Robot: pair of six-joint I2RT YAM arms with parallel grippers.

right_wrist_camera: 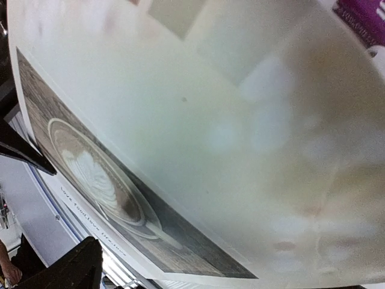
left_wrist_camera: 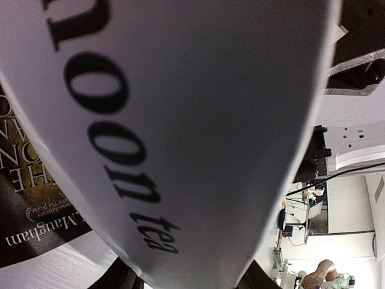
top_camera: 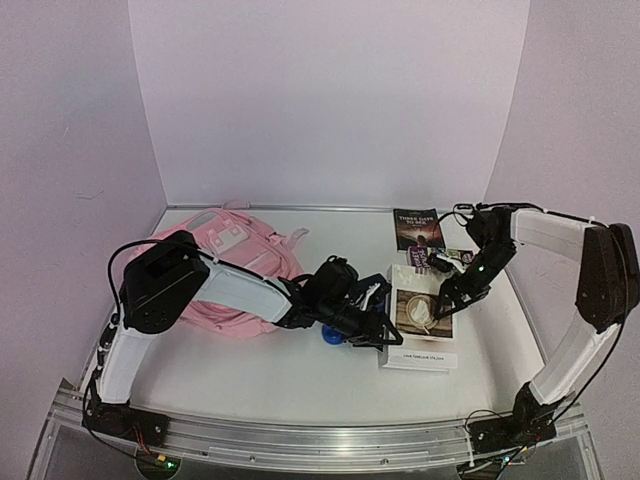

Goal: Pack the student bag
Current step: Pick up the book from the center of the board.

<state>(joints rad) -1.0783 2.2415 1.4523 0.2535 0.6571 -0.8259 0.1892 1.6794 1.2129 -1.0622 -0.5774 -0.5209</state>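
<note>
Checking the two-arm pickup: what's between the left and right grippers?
The white coffee-cover book fills the gap, with the left gripper at its left edge and the right gripper at its right edge. The top view shows this.

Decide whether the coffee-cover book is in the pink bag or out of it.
Out. The coffee-cover book lies on the table, apart from the pink bag.

Top view bright and even, soft shadows on the counter (top_camera: 250, 375). Both wrist views blur at close range; the right one washes pale.
</note>
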